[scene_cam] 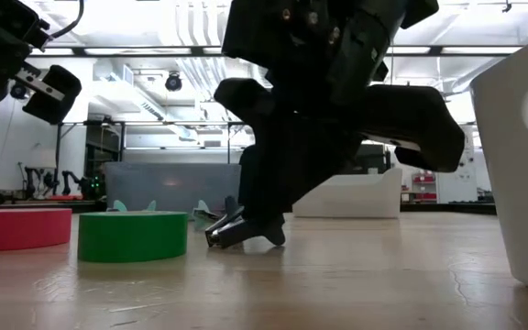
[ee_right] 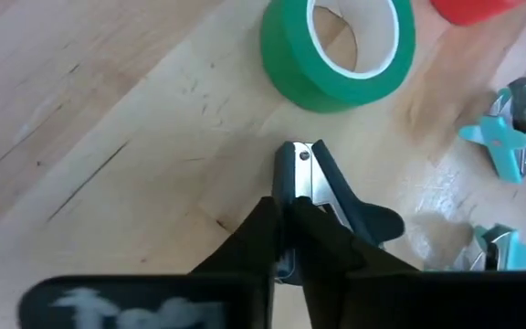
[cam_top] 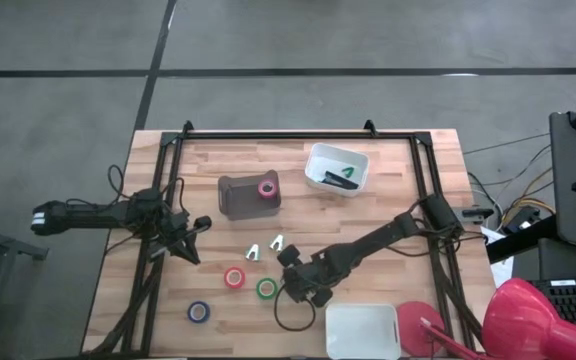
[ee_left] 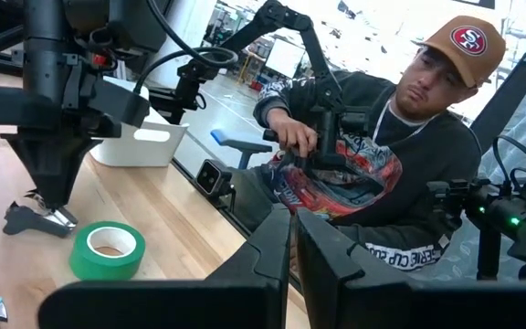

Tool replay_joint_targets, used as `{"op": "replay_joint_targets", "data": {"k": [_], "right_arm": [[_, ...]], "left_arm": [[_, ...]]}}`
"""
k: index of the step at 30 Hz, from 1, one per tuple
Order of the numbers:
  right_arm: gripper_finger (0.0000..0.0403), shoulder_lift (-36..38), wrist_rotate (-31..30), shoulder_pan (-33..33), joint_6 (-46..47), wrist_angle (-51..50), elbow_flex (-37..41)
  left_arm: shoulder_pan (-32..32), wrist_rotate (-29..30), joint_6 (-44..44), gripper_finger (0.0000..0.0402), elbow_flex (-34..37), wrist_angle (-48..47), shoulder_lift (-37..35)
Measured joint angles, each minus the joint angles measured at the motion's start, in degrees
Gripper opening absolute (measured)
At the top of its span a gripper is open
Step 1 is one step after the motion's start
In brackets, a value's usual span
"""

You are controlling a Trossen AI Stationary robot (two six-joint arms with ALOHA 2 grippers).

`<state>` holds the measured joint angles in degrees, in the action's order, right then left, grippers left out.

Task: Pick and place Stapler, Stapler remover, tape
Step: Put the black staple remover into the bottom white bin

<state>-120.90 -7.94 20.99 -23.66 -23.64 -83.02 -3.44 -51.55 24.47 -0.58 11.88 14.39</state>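
Observation:
My right gripper [cam_top: 293,277] [ee_right: 286,239] is low over the table's near middle, shut on a black staple remover [ee_right: 322,187] [scene_cam: 236,231]. The green tape [cam_top: 266,288] [ee_right: 336,41] lies flat just beside it, the red tape [cam_top: 234,277] a little farther left, and the blue tape [cam_top: 198,312] near the front left. The pink tape [cam_top: 266,188] sits on a dark grey bin [cam_top: 246,197]. Two teal staple removers [cam_top: 253,251] [cam_top: 278,243] lie behind the gripper. My left gripper [cam_top: 200,225] [ee_left: 292,251] waits at the table's left, shut and touching nothing. My right gripper pinches the black staple remover between its two fingers at the black body [ee_right: 336,215]. Its metal jaws [ee_right: 298,169] stick out beyond the fingertips. The fingers come from above, slanting down. The remover's lower end [scene_cam: 218,240] rests on the table.
A white bin [cam_top: 313,160] at the far middle holds a dark and green item. A second white bin [cam_top: 361,330] stands at the near edge, right of my right gripper. A red object [cam_top: 528,320] sits off the near right corner. A person [ee_left: 382,164] sits beyond the table edge.

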Motion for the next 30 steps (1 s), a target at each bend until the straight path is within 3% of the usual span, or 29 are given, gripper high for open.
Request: {"op": "replay_joint_targets", "data": {"k": [9,23,30], "right_arm": [[0.0013,0.27,-3.86,-0.02,0.04,-0.39,0.0],[0.0009,4.01,-4.26,-0.61,1.54,-3.41,-2.02],[0.0009,11.02,-3.12,0.38,10.07,-11.96,-2.07]], "left_arm": [[0.0,0.0,0.0,0.0023,0.01,-0.01,0.0],[0.0,0.0,0.0,0.0023,0.02,-0.02,0.0],[0.0,0.0,0.0,0.0023,0.02,-0.11,0.0]]}}
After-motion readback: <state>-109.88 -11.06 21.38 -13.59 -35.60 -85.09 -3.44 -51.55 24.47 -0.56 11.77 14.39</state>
